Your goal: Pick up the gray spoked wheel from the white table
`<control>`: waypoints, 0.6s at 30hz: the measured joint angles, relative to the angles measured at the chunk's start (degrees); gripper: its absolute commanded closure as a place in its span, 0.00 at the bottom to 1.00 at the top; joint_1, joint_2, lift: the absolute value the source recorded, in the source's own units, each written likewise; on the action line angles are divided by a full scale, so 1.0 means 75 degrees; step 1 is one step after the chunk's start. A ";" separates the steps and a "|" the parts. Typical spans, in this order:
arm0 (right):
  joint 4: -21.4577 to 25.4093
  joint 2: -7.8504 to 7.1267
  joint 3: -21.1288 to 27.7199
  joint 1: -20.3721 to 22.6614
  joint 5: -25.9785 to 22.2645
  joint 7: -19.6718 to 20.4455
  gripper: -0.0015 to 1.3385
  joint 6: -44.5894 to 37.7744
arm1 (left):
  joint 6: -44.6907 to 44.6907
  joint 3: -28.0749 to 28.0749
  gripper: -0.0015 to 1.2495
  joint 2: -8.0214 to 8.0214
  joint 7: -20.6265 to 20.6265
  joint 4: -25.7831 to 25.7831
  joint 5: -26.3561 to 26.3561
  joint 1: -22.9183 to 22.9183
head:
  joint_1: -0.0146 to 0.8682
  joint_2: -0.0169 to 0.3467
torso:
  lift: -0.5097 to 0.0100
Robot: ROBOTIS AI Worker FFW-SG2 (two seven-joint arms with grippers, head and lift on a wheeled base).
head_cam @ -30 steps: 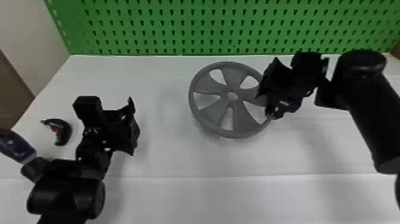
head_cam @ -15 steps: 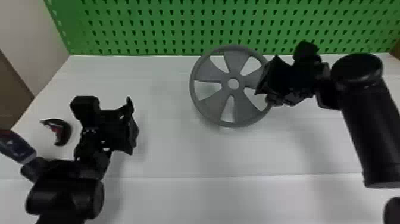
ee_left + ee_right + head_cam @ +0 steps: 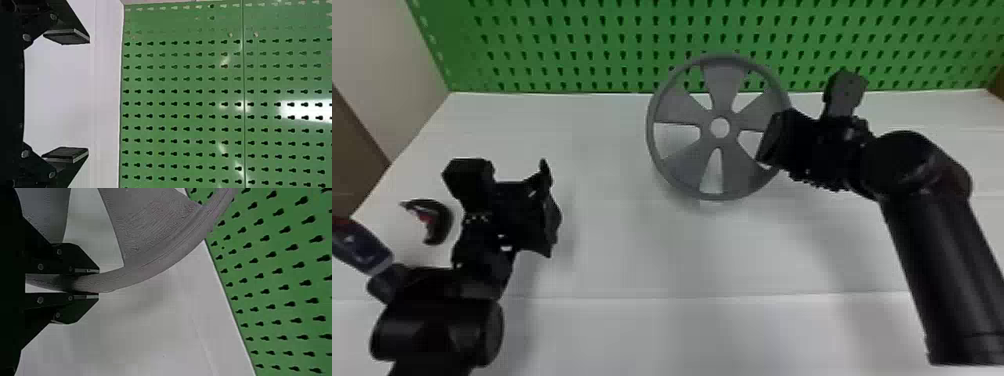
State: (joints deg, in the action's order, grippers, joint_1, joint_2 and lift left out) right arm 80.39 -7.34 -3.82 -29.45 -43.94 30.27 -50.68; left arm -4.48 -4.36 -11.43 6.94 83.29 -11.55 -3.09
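The gray spoked wheel [image 3: 724,175] is raised off the white table [image 3: 632,250] and tilted, its face toward the head camera. At its right rim, my right gripper [image 3: 769,142] holds it. In the right wrist view the wheel's rim [image 3: 156,266] passes between the two fingers of my right gripper [image 3: 98,284], pinched from both sides. My left gripper [image 3: 552,210] is parked over the table's left part, well apart from the wheel. The left wrist view has my left gripper [image 3: 89,96] with its fingers wide apart and nothing between them.
A green pegboard [image 3: 582,45] stands along the table's back edge, behind the wheel. A dark curved object with red on it [image 3: 434,220] lies left of the left gripper, near a dark blue object [image 3: 362,250] at the left edge.
The wheel has risen from the table and tipped up toward the head camera, carried by my right gripper. The right forearm has swung leftward. My left arm has barely moved.
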 measured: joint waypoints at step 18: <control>0.1047 0.0296 -0.0398 0.1278 0.2877 -0.1621 0.81 0.3427 | 0.0000 0.0012 0.21 0.0000 0.0000 0.0070 -0.0028 0.0009 | 0.93 0.17 | 0.79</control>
State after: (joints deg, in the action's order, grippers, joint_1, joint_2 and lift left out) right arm 88.24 -5.13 -6.80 -19.86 -22.37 18.11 -24.97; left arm -4.48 -4.27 -11.42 6.94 83.82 -11.76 -3.03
